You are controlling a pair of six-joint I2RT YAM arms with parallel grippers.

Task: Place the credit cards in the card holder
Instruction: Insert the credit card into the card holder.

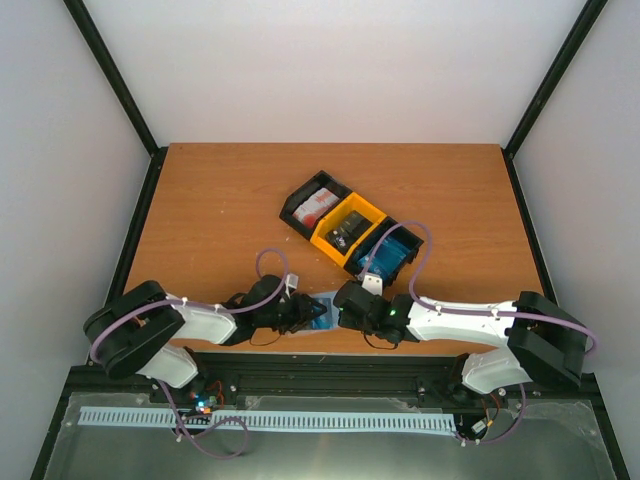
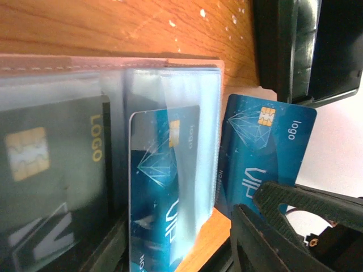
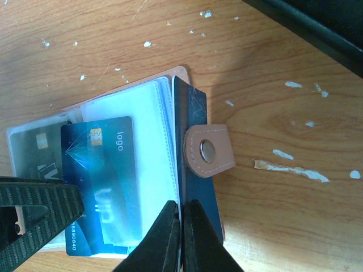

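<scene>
The card holder (image 3: 150,107) is lying open near the near edge of the tabletop (image 3: 272,68), between the two arms. A dark card (image 2: 51,187) and one blue card (image 2: 161,192) are sitting in its clear sleeves (image 2: 193,102). The left hand (image 2: 249,205) is opening beside a second, loose blue card (image 2: 266,153). That card is already partly inside a clear pocket. The right hand (image 3: 180,205) is pressing its fingers together on a thin edge of the holder beside the snap tab (image 3: 209,150). I cannot tell whether it is gripping a sleeve alone or a sleeve with a card inside.

The sleeves are looking soft, so a leading corner arriving off line is likely to be catching the lip and buckling it, or skating across the top instead of going in. The right hand's hold is looking slim, and a slip there would be letting the page flop over the pocket mouth. A hard push could be dragging the light holder towards the edge. The two hands are working very close together, so even a small sideways correction is risking a knock.
</scene>
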